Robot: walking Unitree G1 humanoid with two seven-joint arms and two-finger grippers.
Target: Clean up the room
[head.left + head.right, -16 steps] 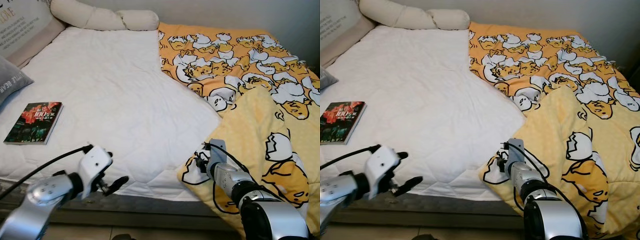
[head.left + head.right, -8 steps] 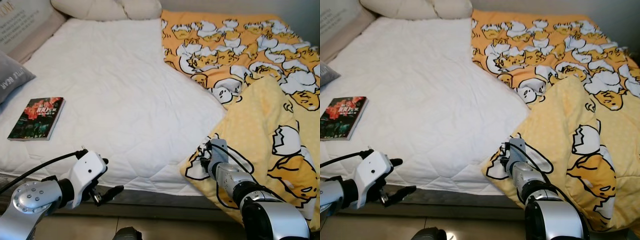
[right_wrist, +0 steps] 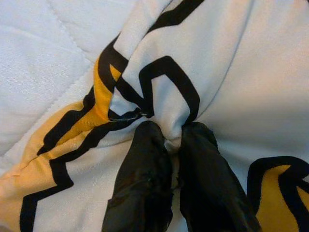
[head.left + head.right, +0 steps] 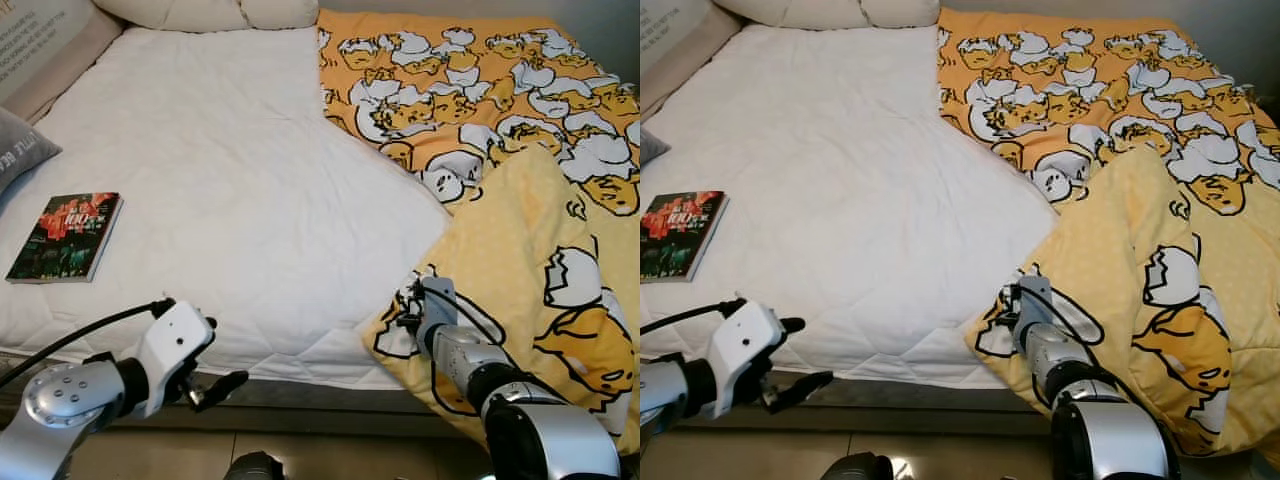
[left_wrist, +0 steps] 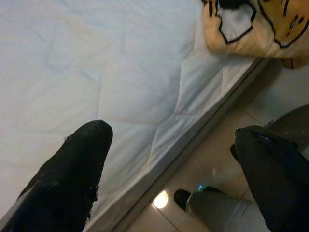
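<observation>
Gripping a pinched fold of the yellow blanket [image 4: 540, 250], the right gripper [image 3: 174, 145] has its fingers closed tight on the cloth at the near corner, by the foot edge of the bed [image 4: 230, 200]. The left gripper [image 4: 225, 383] hangs just off that edge above the floor [image 5: 212, 159], fingers spread wide and holding nothing. Farther off, a book [image 4: 65, 237] lies on the white mattress cover, with pillows [image 4: 190, 12] at the head. Judged step: spreading the blanket. Next move calls for drawing the held corner across the bare side without losing grip.
</observation>
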